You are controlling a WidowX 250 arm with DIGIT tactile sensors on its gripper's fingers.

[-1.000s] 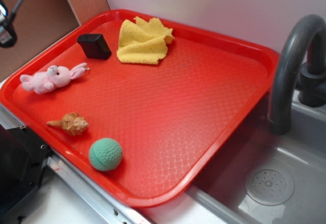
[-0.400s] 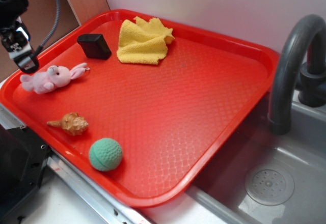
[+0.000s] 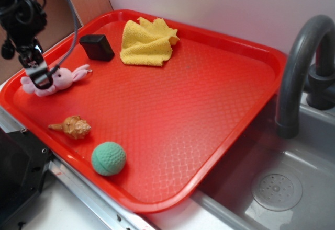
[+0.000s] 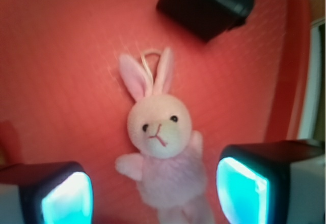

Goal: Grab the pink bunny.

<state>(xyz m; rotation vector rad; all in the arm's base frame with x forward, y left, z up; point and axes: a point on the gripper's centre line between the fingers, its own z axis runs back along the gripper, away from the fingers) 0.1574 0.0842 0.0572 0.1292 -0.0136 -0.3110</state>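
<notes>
One pink bunny (image 4: 162,147) is lying face-up on the red tray (image 3: 209,99), over at the tray's left side near the rim. From the wrist cam you can see its two ears pointing toward the black box (image 4: 206,5), with a little cord loop between the ears, two dark eyes and a stitched nose. It's a pale pink plush with stubby arms out to the sides.

Gripper (image 4: 153,196) is spread wide, not holding anything. Its two fingers sit on either side of the bunny's body in the wrist view, one pad (image 4: 66,196) off to the left and the other close to the bunny's right arm, with red tray showing between pads and plush. In the exterior view the gripper (image 3: 39,78) hangs right over the bunny (image 3: 63,77), covering part of it, so I can't tell from there whether it's touching.

Moving out: the black box (image 3: 97,47) sits just past the ears, toward the back of the tray, and next to that is a crumpled yellow cloth (image 3: 147,42). Toward the front edge there's a tan seashell (image 3: 72,127), then a green ball (image 3: 108,158) beside it. Right of the tray is a grey sink (image 3: 293,188) with a dark curved faucet (image 3: 298,68).
</notes>
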